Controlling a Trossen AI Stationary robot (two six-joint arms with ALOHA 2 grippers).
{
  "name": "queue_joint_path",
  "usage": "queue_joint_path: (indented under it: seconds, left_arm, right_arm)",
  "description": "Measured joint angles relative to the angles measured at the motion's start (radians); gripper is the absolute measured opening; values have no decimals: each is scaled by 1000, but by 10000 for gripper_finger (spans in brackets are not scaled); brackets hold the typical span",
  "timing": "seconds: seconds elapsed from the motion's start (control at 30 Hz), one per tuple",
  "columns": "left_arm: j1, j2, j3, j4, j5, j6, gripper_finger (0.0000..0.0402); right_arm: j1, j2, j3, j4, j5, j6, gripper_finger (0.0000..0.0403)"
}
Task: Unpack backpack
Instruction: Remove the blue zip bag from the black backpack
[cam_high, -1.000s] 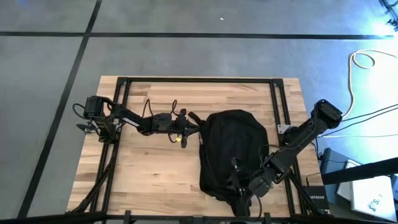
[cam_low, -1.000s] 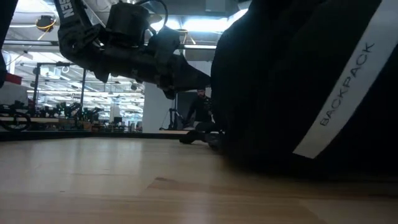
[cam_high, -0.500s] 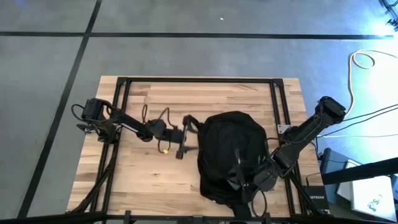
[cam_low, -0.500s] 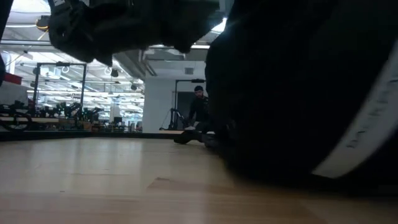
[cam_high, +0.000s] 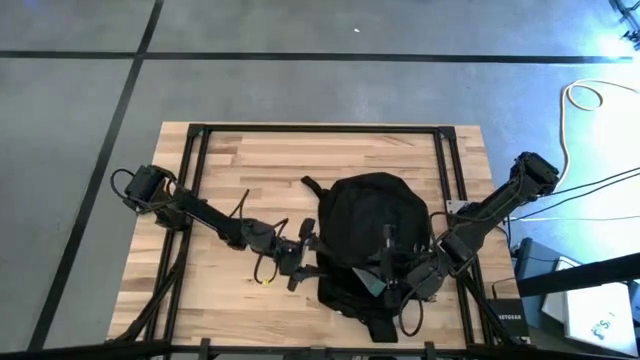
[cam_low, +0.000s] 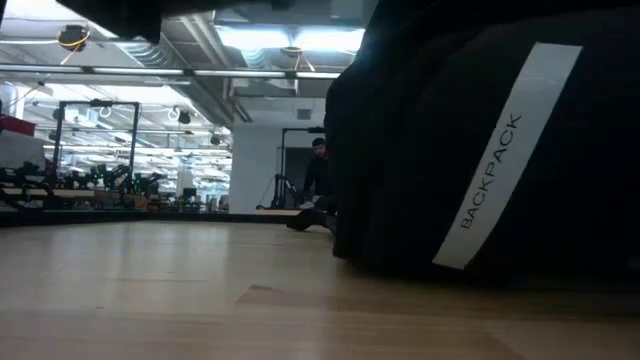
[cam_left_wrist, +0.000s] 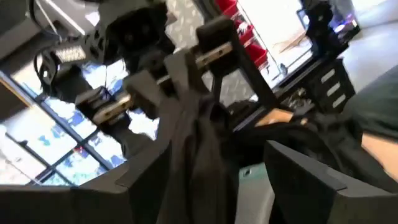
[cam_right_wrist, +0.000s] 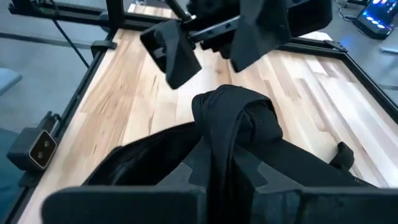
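The black backpack (cam_high: 370, 235) lies on the wooden table a little right of its middle; in the low view its white stripe (cam_low: 495, 170) reads BACKPACK. My right gripper (cam_high: 385, 282) is over the backpack's near part, shut on a raised band of its black fabric (cam_right_wrist: 233, 118). My left gripper (cam_high: 303, 255) stands open at the backpack's left side. In the left wrist view (cam_left_wrist: 217, 149) the raised fabric runs up between its fingers; whether they touch it I cannot tell. A small teal piece (cam_high: 373, 286) shows beside my right gripper. My right gripper pinches a folded band of the backpack's fabric (cam_right_wrist: 227, 152) between its two fingers, coming from the table's right and slanting down. The fold stands up in a hump above the fingers, while the rest of the backpack lies on the table. The gripper's body hides the exact place of contact.
A black metal frame (cam_high: 320, 130) runs around the tabletop. Bare wood lies at the table's left (cam_high: 200, 290) and far side. The backpack's top loop (cam_high: 308, 185) lies free at its far left corner. A person (cam_low: 318, 170) stands far off in the room behind.
My left gripper has gone from the backpack's far left corner toward the table's near edge along the backpack's left side, rolling as it went. My right gripper has risen a little with the fabric it holds, and the backpack's near part has shifted with it.
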Motion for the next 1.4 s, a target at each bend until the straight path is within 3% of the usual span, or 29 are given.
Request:
queue_joint_path:
  seconds: [0.13,0.5,0.73,0.87,0.97,1.1,1.13,1.27,1.4]
  left_arm:
    - [10,0,10,-24,-112,-7,239]
    - [27,19,11,-12,-85,-32,239]
    - [49,64,50,-15,-79,-78,239]
    - [46,73,78,-30,-168,-94,232]
    - [39,61,77,-44,-250,-73,176]
    - [41,53,78,-47,-246,-45,41]
    - [42,53,78,-49,-234,-50,22]
    - [53,53,77,-69,-202,-159,11]
    - [60,53,77,-125,-208,-217,2]
  right_arm:
    - [2,0,0,5,-2,-12,10]
    - [-40,-4,19,5,-38,-18,10]
    - [-109,-4,20,34,-157,-34,10]
    - [-137,-4,20,77,-190,-115,10]
    - [-151,-5,21,81,-181,-136,10]
    - [-135,-5,21,117,-155,-236,19]
    - [-128,-6,21,112,-145,-252,27]
    - [-98,-17,22,32,-55,-202,84]
    - [-41,-23,22,27,-37,-170,162]
